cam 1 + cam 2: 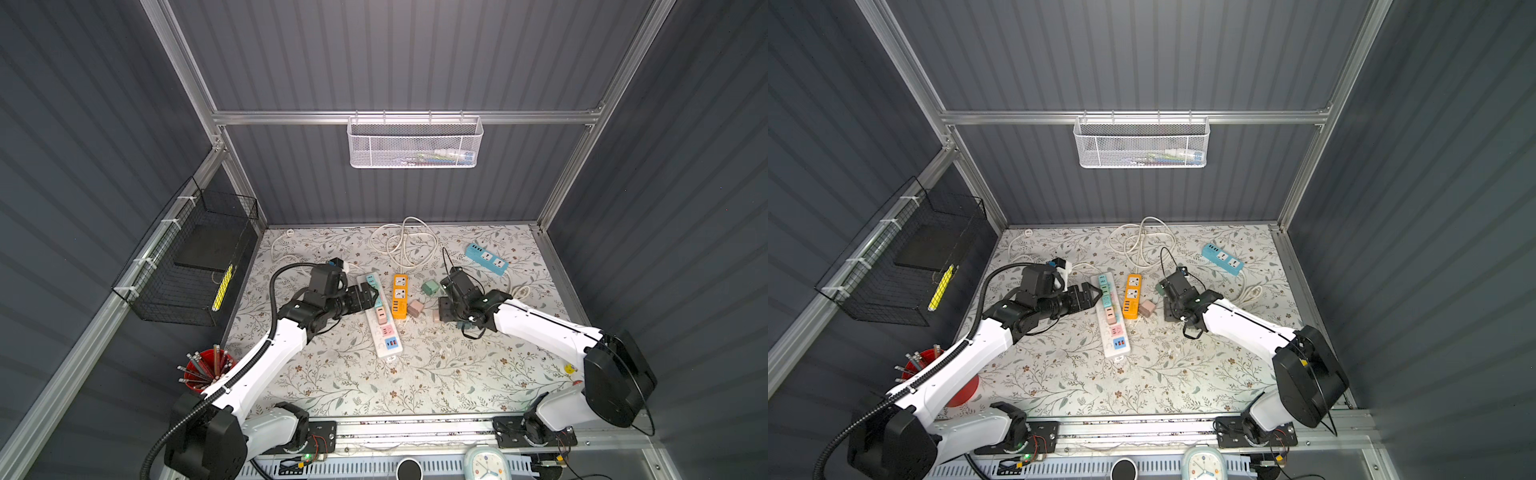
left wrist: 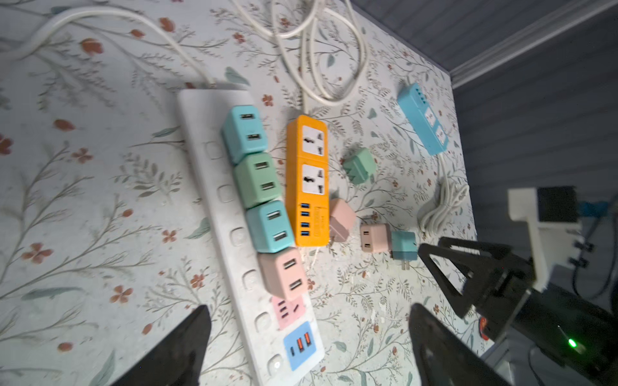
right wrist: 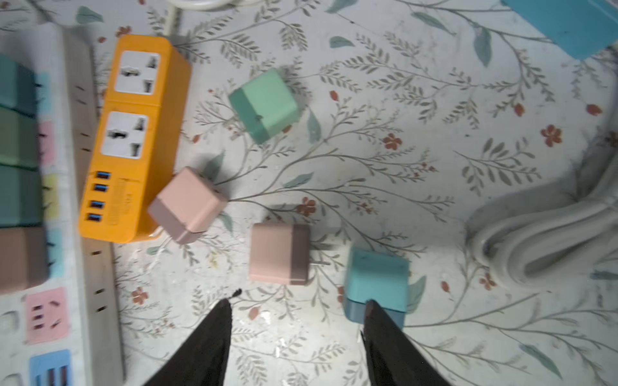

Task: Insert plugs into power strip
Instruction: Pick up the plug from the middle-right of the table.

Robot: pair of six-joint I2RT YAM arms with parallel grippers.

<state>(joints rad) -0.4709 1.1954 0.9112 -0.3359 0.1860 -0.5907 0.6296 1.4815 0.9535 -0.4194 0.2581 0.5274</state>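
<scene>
The white power strip [image 2: 214,173] lies lengthwise mid-table, with a row of teal [image 2: 245,133], green [image 2: 257,180], teal [image 2: 271,227] and pink [image 2: 284,274] plugs seated in it. My left gripper [image 2: 309,307] [image 1: 370,295] hovers open over the strip, holding nothing. Loose plugs lie right of the orange strip: green [image 3: 267,103], pink [image 3: 187,204], pink [image 3: 279,254], teal [image 3: 376,280]. My right gripper [image 3: 297,302] [image 1: 441,299] is open above the loose plugs. One fingertip [image 3: 371,309] overlaps the teal plug's edge; contact cannot be told.
An orange power strip [image 1: 400,296] lies right beside the white one. A blue strip [image 1: 486,257] sits at the back right, with its white cable [image 1: 403,243] coiled in front. A red pencil cup [image 1: 208,370] stands by the left arm's base.
</scene>
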